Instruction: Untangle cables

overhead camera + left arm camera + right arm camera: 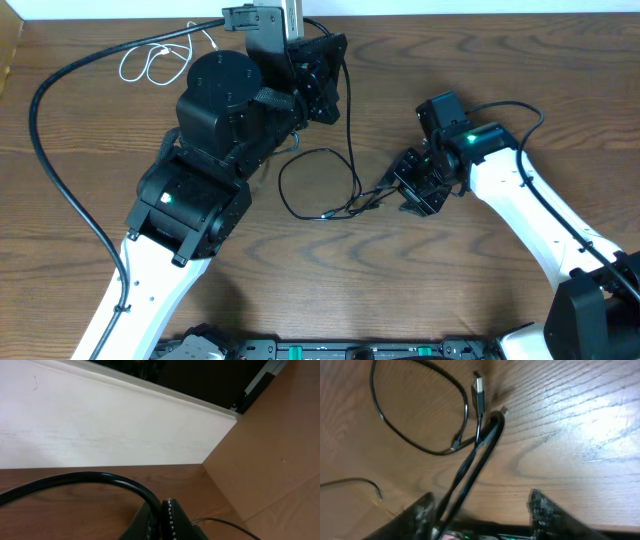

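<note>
Tool of right arm (pixel 403 190) over cables (pixel 472 462)

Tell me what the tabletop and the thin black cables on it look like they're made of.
Tabletop: looks like wood or wood-grain laminate, brown with dark streaks; a bright glare patch in the right wrist view suggests a smooth, semi-gloss coat. Black cables: probably rubber or plastic sheathing, smooth with a slight sheen, bending in soft loops.
</note>
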Robot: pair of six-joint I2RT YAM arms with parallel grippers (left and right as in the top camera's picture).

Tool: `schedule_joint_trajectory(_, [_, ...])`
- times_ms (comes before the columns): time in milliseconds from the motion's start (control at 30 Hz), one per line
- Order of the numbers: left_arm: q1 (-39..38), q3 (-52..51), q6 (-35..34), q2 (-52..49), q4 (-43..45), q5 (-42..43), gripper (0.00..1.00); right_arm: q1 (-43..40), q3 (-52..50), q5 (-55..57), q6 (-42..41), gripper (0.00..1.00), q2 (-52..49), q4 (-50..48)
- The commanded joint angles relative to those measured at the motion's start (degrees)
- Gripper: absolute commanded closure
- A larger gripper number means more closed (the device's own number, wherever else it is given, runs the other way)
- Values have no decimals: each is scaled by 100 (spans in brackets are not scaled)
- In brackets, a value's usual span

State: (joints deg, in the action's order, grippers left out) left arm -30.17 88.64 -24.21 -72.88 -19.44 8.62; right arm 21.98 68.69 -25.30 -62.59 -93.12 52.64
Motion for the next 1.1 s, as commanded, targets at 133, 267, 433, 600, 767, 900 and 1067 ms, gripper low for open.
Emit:
schedule_joint_trajectory(133, [9,72,-13,2,39,-74,93,31,-24,442,-468,52,11,-125])
schedule_joint_trajectory(267, [9,72,-13,2,39,-74,93,31,-24,439,-470,58,11,-166])
schedule_joint_trajectory(433, [9,72,-13,2,39,-74,93,31,-24,437,-470,67,11,-164])
schedule_joint_trajectory(600, [9,72,-13,2,42,-74,92,31,-24,433,-470,69,11,-164])
schedule_joint_trajectory(767, [9,72,-13,2,46,-74,93,52,-24,393,-520,68,11,-153])
schedule_joint_trajectory(900, [9,74,-15,2,48,-74,92,122,-24,396,-706,65,11,-144])
schedule_joint_trajectory(1067, [9,74,-15,2,46,-72,93,155,-24,396,-730,71,11,-168])
